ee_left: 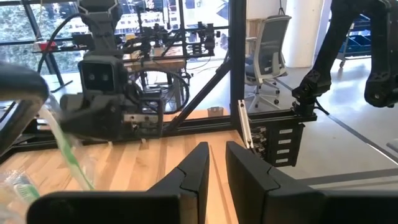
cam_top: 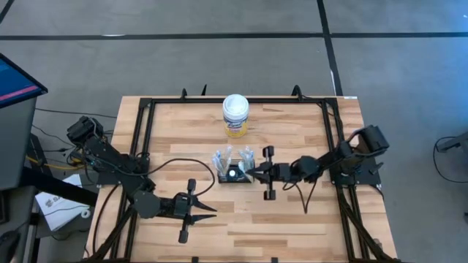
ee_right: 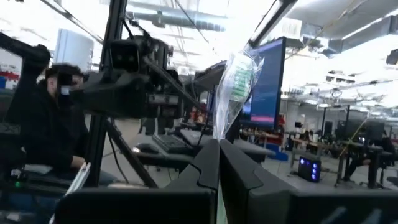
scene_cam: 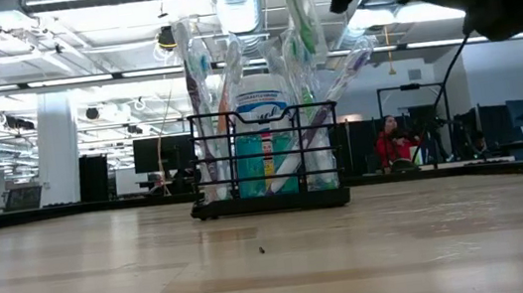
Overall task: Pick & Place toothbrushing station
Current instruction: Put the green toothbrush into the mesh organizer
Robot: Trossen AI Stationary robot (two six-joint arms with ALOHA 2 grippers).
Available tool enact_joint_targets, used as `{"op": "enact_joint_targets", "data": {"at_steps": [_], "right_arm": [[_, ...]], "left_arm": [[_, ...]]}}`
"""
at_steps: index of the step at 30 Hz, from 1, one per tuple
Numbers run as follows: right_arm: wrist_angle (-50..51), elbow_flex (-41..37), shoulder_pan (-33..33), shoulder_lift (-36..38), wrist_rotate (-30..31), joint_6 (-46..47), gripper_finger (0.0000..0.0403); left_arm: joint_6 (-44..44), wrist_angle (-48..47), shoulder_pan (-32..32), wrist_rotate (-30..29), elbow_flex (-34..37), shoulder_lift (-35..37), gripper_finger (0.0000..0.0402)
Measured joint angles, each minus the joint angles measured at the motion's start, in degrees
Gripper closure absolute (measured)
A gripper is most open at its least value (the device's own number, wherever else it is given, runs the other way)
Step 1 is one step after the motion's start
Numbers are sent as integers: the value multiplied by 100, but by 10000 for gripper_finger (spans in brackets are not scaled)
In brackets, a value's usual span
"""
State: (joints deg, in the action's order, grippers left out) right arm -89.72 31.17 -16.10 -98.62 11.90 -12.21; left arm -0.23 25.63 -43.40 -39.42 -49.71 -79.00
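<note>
The right gripper pinches a wrapped toothbrush above the black wire caddy at mid-table; the white-lidded canister stands behind it; the left gripper, jaws narrowly apart, waits near the front edge.

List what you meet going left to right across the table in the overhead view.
Left gripper → black wire-mesh caddy holding wrapped toothbrushes → right gripper, jaws shut on a wrapped toothbrush at the caddy's right edge. The white-lidded canister sits behind the caddy, so I leave it out.
</note>
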Motion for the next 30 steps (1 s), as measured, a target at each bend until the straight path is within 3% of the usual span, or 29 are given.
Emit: {"op": "enact_joint_targets", "data": {"at_steps": [30], "right_arm": [[-23, 1, 543, -386, -346, 189, 403]], "left_arm": [[-4, -31, -2, 2, 0, 0, 352]]}}
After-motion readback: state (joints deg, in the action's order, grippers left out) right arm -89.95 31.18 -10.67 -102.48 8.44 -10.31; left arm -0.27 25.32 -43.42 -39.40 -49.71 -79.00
